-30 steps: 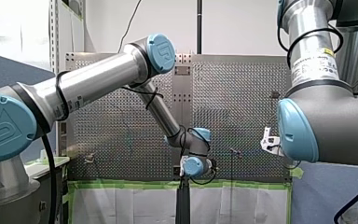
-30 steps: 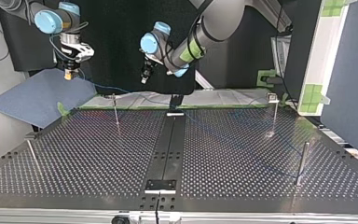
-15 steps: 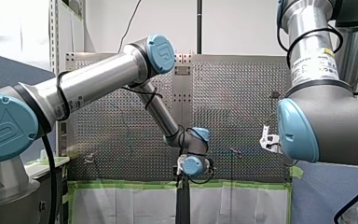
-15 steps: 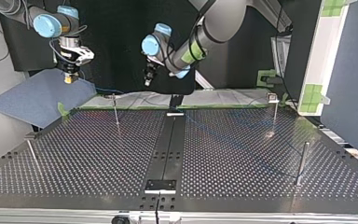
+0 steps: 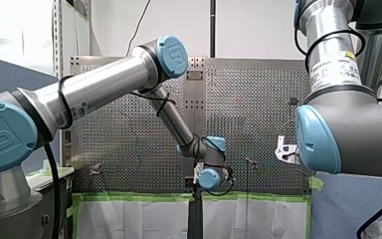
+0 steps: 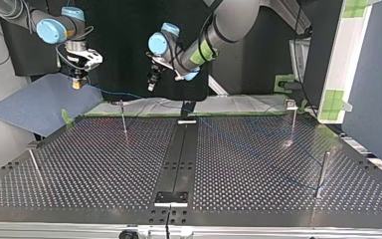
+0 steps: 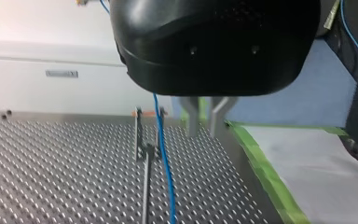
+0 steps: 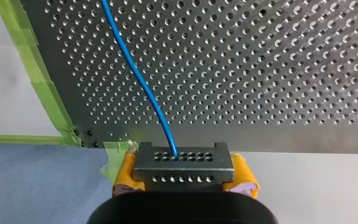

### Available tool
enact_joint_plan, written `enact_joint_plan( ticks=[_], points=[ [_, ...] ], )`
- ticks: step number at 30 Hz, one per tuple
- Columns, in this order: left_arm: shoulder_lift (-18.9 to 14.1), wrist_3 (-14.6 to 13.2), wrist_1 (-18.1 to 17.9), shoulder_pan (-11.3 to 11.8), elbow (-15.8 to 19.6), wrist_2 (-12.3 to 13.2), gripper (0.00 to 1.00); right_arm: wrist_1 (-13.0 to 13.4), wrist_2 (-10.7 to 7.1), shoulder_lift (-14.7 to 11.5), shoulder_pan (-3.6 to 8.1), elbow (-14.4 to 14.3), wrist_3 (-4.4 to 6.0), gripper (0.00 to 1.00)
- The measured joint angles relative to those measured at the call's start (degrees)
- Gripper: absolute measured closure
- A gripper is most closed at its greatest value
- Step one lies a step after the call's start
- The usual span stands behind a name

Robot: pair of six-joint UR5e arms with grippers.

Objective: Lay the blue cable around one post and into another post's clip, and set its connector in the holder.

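My right gripper (image 8: pixel 184 183) is shut on the black connector (image 8: pixel 184 163) between its yellow pads, and the blue cable (image 8: pixel 140 79) runs out of the connector over the perforated plate. In the top view this gripper (image 6: pixel 78 82) hangs above the blue mat at the left, with the cable (image 6: pixel 110 92) trailing toward the thin post (image 6: pixel 123 118). My left gripper (image 7: pixel 204 133) is open by a narrow gap with nothing between its metal fingers. The cable (image 7: pixel 163 149) hangs just beside it, next to a post with a clip (image 7: pixel 142 144). In the top view it (image 6: pixel 151 82) hovers above the table's far edge.
More posts stand on the table (image 6: pixel 258 164): one with a clip at the far right (image 6: pixel 292 122), a plain rod at the right (image 6: pixel 322 172) and one at the near left (image 6: pixel 35 164). A black centre strip (image 6: pixel 179 159) carries small brackets. Green tape (image 7: pixel 261 172) edges the plate.
My left gripper's fingers have parted a little, and it has shifted slightly toward the top view's left. My right gripper has drifted slightly right with the connector.
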State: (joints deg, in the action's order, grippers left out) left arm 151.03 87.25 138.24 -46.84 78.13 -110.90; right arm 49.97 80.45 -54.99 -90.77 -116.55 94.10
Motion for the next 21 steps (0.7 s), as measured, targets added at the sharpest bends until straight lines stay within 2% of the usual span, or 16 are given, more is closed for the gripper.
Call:
enact_joint_plan(
  ticks=[1, 5, 7, 8, 10, 15, 21],
  points=[
    [0.0, -0.1, -0.4, -0.3, 0.0, 0.0, 0.73, -0.1, 0.00, 0.0, -0.06, 0.0, -0.09, 1.00],
    [0.0, -0.6, -2.5, -1.3, 0.0, -0.9, 0.67, -0.7, -0.03, 0.0, -0.53, 0.0, -0.64, 1.00],
    [0.0, -1.2, -3.6, -1.7, 0.1, -1.9, 0.54, -0.7, -0.05, 0.0, -0.73, 0.0, -0.74, 1.00],
    [0.0, -1.4, -4.0, -1.9, 0.1, -2.3, 0.54, -0.8, -0.08, 0.0, -0.85, 0.0, -0.78, 1.00],
    [0.0, -1.9, -4.9, -2.2, 0.1, -3.3, 0.42, -0.9, -0.12, 0.0, -0.99, 0.0, -0.81, 1.00],
    [0.1, -1.8, -7.2, -2.0, 0.0, -5.6, 0.39, -1.5, -0.19, 0.0, -1.28, 0.0, -0.83, 1.00],
    [0.5, -0.7, -7.5, -0.8, -0.5, -5.9, 0.39, -1.7, -0.23, 0.0, -1.57, 0.0, -0.87, 1.00]
  ],
)
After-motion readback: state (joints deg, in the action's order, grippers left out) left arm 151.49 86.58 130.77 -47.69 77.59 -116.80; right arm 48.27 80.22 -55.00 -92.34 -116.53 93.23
